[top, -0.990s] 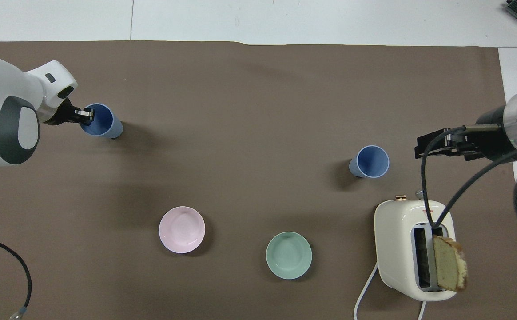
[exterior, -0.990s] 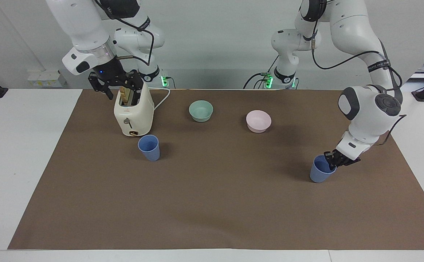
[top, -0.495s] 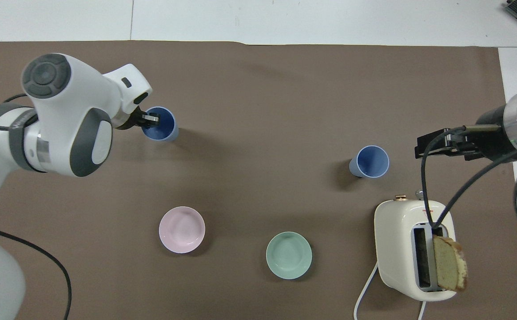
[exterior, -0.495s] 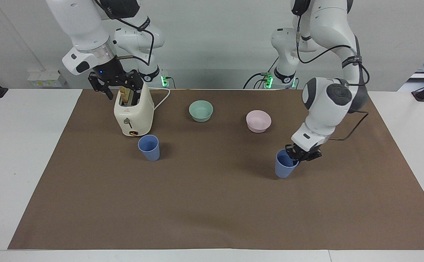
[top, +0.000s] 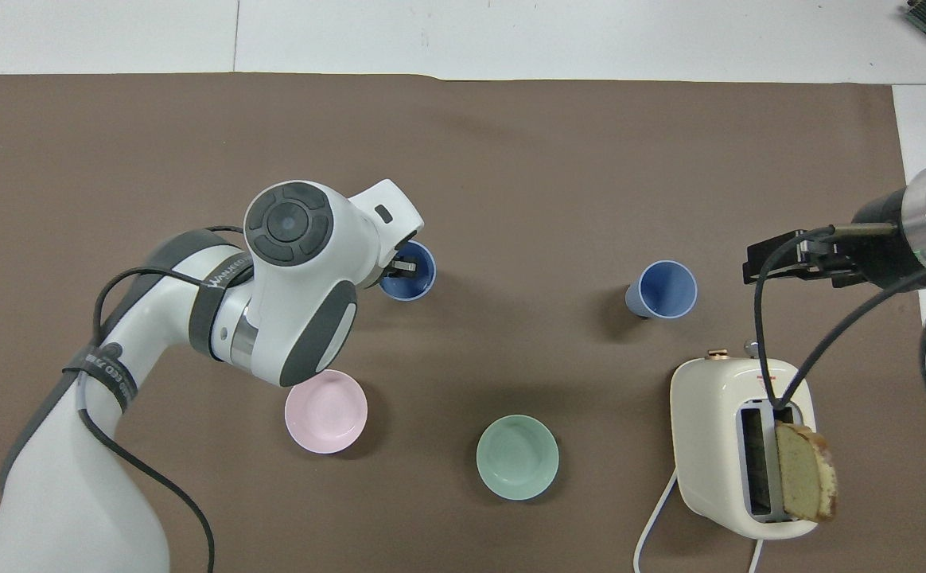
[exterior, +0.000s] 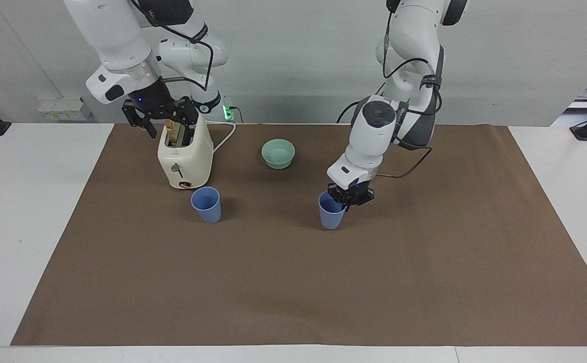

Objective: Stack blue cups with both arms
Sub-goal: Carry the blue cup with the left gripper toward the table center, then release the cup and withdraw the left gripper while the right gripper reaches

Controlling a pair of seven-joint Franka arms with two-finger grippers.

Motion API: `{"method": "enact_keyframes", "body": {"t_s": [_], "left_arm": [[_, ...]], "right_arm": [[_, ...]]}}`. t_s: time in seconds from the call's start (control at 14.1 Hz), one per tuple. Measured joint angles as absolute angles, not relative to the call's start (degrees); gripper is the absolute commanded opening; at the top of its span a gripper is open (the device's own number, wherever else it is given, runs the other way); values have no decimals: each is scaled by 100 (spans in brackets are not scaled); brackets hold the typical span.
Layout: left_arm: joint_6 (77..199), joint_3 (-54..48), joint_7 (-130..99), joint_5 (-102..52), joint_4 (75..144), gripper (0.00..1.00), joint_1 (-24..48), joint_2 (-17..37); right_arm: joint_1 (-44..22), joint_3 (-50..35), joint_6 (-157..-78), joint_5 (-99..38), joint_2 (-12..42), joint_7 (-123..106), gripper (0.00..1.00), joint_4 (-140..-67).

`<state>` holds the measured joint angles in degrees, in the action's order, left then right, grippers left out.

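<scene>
My left gripper [exterior: 347, 200] is shut on the rim of one blue cup [exterior: 331, 214], one finger inside it, and holds it upright low over the middle of the mat. In the overhead view the gripper [top: 401, 267] shows at the rim of the cup [top: 411, 274]. The second blue cup [exterior: 206, 204] stands upright on the mat, just farther from the robots than the toaster; it also shows in the overhead view [top: 662, 289]. My right gripper [exterior: 165, 123] waits open in the air over the toaster's end of the mat [top: 793, 263].
A cream toaster [exterior: 185, 156] [top: 737, 446] with a slice of toast [top: 805, 469] in a slot stands toward the right arm's end. A mint-green bowl [exterior: 278, 154] [top: 517, 457] and a pink bowl [top: 325, 411] sit nearer the robots.
My left arm has carried its blue cup from the left arm's end of the mat toward the middle, closer to the other cup. The right arm has not moved.
</scene>
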<state>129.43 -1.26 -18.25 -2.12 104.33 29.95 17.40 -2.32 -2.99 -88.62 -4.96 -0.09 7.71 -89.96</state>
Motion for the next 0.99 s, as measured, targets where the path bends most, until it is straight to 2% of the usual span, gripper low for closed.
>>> {"method": "enact_keyframes", "body": {"t_s": [0.07,0.14,0.21,0.35,0.57,0.78,0.99], "left_arm": [[13031,-128,-1827,-215,10516,32,3055,1734],[13075,-129,-1828,-219,10561,60,3094,1723],[13078,-129,-1833,-227,10573,76,3118,1707],[13076,-122,-1846,-275,10573,100,3124,1665],[13077,-62,-1858,-309,10567,100,3116,1580],[12791,44,-1866,-319,10552,100,2959,1258],[12088,85,-1438,-319,10539,100,2324,636]], "right_arm": [[-232,-299,-8862,-496,-9,771,100,-8996],[-232,-299,-8862,-496,-9,771,100,-8996],[-232,-299,-8862,-496,-9,771,100,-8996],[-232,-299,-8862,-496,-9,771,100,-8996],[-232,-299,-8862,-496,-9,771,100,-8996],[-226,-298,-8892,-496,-11,771,100,-9039],[-226,-301,-9654,-496,-3,751,100,-9428]]}}
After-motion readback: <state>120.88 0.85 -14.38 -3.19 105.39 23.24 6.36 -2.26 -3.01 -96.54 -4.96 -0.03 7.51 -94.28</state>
